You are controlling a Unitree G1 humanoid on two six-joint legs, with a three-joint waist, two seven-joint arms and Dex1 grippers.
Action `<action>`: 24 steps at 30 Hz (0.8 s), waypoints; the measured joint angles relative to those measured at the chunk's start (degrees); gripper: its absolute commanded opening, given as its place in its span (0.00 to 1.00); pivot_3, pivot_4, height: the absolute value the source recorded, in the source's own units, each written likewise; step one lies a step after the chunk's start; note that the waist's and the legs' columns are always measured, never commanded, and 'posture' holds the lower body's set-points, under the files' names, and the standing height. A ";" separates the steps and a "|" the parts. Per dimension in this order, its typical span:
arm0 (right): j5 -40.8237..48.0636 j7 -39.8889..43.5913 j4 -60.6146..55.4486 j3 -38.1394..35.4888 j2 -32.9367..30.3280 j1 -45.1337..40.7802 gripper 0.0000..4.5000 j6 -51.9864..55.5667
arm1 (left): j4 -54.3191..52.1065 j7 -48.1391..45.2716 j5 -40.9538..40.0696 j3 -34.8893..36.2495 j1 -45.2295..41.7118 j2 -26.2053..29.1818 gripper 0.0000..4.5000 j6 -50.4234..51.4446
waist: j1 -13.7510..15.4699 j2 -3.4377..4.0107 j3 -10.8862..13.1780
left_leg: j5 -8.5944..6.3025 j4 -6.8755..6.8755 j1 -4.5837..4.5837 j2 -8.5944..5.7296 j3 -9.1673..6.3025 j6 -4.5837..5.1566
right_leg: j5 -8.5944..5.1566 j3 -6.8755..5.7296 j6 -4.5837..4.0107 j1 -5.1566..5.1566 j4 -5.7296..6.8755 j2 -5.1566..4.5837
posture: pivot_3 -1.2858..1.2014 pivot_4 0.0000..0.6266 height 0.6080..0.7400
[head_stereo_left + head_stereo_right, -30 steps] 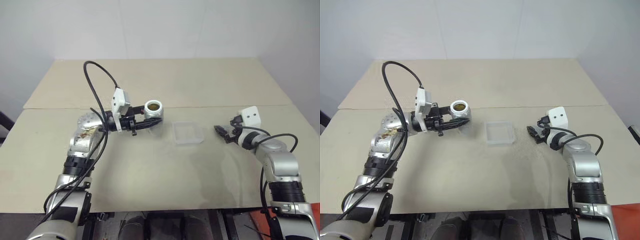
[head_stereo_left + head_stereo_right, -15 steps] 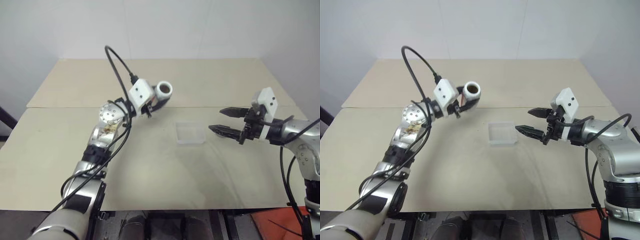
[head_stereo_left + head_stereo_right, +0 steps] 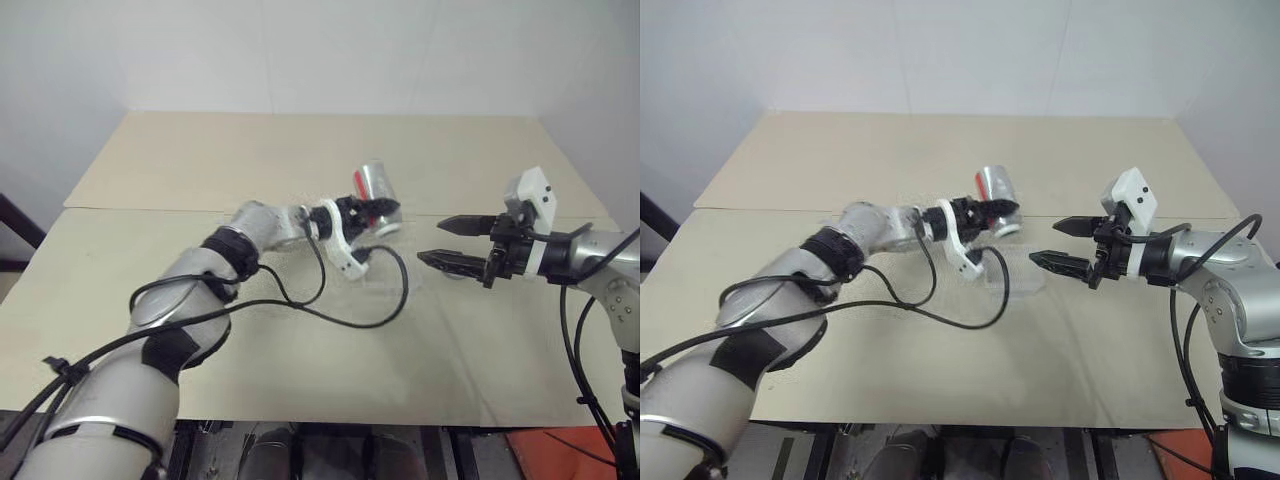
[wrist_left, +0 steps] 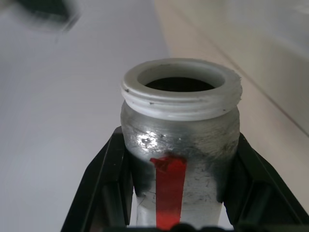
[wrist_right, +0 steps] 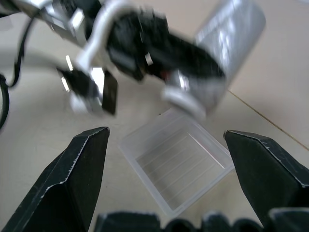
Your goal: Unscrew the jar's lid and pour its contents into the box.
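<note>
1. Beige table (image 3: 200, 330) is seen spread before a pale wall.
2. Mid-table, the left gripper (image 3: 372, 212) is clamped on the jar (image 3: 377, 190), which is tipped mouth-down over the box (image 5: 176, 166).
3. To the right, the right gripper (image 3: 452, 241) is held wide apart and empty.
4. Pouring is judged under way; further tilt above the clear box seems needed.

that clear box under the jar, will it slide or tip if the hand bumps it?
Probably slides easily: the box looks like thin clear plastic, shallow and empty, so likely very light on the smooth table. Tipping seems unlikely given its low, wide shape. The thin walls may flex if pinched.
</note>
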 measured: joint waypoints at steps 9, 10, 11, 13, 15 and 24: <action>1.81 -1.55 -0.70 -1.37 0.00 0.24 0.98 0.86 | 1.39 7.15 5.82 -5.30 -3.98 -2.37 0.45 6.48 | -0.26 -0.02 0.01 | 0.00 -0.01 0.04 0.05 -0.29 0.00 | 0.00 0.02 0.00 -0.02 0.04 0.00 | 0.52 0.24 1.00; 1.87 -1.69 -0.83 -1.38 0.00 0.32 0.98 0.87 | 1.40 7.41 5.99 -5.73 -3.98 -2.31 0.45 6.47 | -0.23 -0.02 0.01 | 0.00 0.00 0.04 0.04 -0.30 0.00 | 0.00 0.02 0.00 -0.02 0.06 0.00 | 0.52 0.24 1.00; 2.02 -1.93 -1.12 -1.38 0.00 0.46 0.98 0.87 | 1.42 7.63 6.05 -5.98 -3.97 -2.23 0.45 6.41 | -0.20 -0.02 0.01 | 0.00 0.01 0.04 0.04 -0.30 0.00 | 0.00 0.02 0.00 -0.02 0.07 0.00 | 0.52 0.24 1.00; 2.19 -2.29 -1.75 -1.37 0.00 0.88 0.98 0.87 | 1.46 8.01 5.98 -6.11 -3.96 -1.99 0.45 6.30 | -0.19 -0.02 0.01 | 0.00 0.03 0.04 0.04 -0.31 0.00 | 0.00 0.02 0.00 -0.01 0.07 0.00 | 0.52 0.24 1.00; 2.17 -2.36 -1.88 -1.34 0.00 1.25 0.98 0.87 | 1.60 7.88 4.90 -5.92 -3.89 -1.67 0.45 5.80 | -0.08 -0.02 0.01 | 0.00 0.04 0.03 0.04 -0.33 0.00 | 0.00 0.02 0.00 -0.01 0.07 -0.01 | 0.52 0.24 1.00; 1.03 -3.20 -1.21 -1.29 0.00 1.16 0.98 0.44 | 5.36 -18.46 -26.73 16.12 4.51 -2.69 0.45 -2.07 | -0.41 0.00 0.00 | 0.01 0.19 0.04 0.10 -0.26 -0.01 | 0.00 0.00 0.00 -0.01 0.16 -0.01 | 0.52 0.24 1.00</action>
